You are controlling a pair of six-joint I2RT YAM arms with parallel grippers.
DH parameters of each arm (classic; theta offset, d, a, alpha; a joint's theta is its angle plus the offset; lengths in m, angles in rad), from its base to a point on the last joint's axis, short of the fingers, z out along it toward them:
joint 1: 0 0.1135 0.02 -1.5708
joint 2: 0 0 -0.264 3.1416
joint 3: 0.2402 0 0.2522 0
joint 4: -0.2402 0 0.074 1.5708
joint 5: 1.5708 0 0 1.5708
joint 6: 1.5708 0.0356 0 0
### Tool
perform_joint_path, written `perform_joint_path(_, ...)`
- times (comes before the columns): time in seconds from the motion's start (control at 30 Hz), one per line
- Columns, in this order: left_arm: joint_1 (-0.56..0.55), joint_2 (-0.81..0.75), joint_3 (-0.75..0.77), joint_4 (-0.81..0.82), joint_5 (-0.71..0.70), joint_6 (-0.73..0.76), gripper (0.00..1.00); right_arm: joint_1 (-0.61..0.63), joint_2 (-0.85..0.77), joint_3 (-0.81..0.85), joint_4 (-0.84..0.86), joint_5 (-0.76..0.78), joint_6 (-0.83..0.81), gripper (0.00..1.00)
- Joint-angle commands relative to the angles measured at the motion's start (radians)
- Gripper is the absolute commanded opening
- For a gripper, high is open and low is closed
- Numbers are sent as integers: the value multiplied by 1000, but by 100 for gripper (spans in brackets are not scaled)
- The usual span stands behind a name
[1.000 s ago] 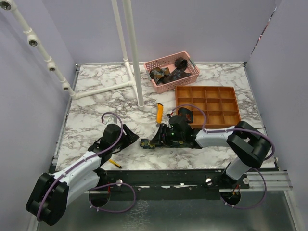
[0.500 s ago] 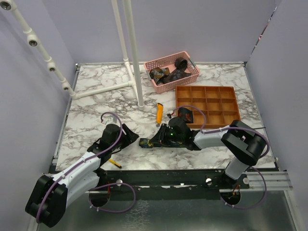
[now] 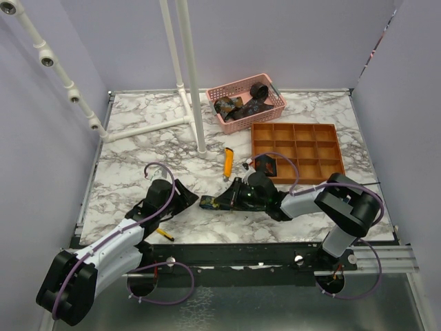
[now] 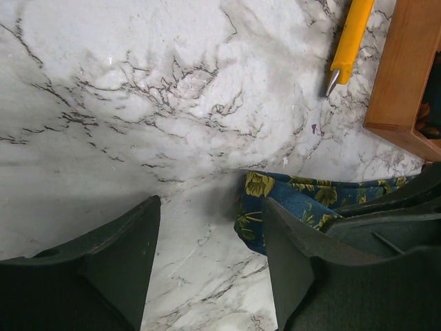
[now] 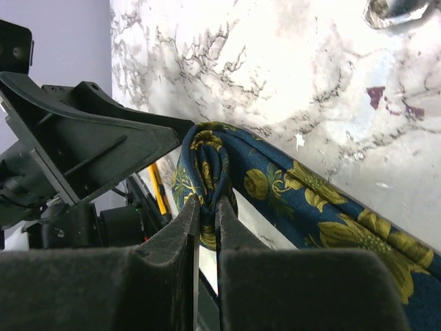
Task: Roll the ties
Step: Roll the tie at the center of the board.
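Observation:
A navy tie with a yellow-green floral print lies on the marble table between my arms. My right gripper is shut on its end. In the right wrist view the jaws pinch a small wound fold of the tie, and the rest trails off to the right. My left gripper is open and empty, just left of the tie's end. In the left wrist view the tie lies beside the right finger, with bare marble between the jaws. A dark coil sits in the orange tray.
A pink basket at the back holds more dark ties. The orange compartment tray stands right of centre. An orange-yellow utility knife lies beside it and also shows in the left wrist view. White pipe posts rise at the back left.
My right gripper has shifted slightly left and turned, and now pinches the tie's end. The left arm has barely moved.

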Motion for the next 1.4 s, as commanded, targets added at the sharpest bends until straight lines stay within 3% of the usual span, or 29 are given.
perform_joint_path(0.0, -2, -15, -25, 34, 37, -8, 62, 1, 66, -1, 113, 3, -37, 0)
perform_joint_path(0.47, -2, -8, -56, 160, 118, 7, 65, -10, 187, -60, 251, 8, -19, 0)
perform_joint_path(0.87, -2, 128, -59, 274, 197, 53, 64, -17, 231, -96, 269, 0, -16, 0)
perform_joint_path(1.37, -24, 255, -53, 398, 310, 48, 52, -58, 285, -116, 351, -119, -34, 0)
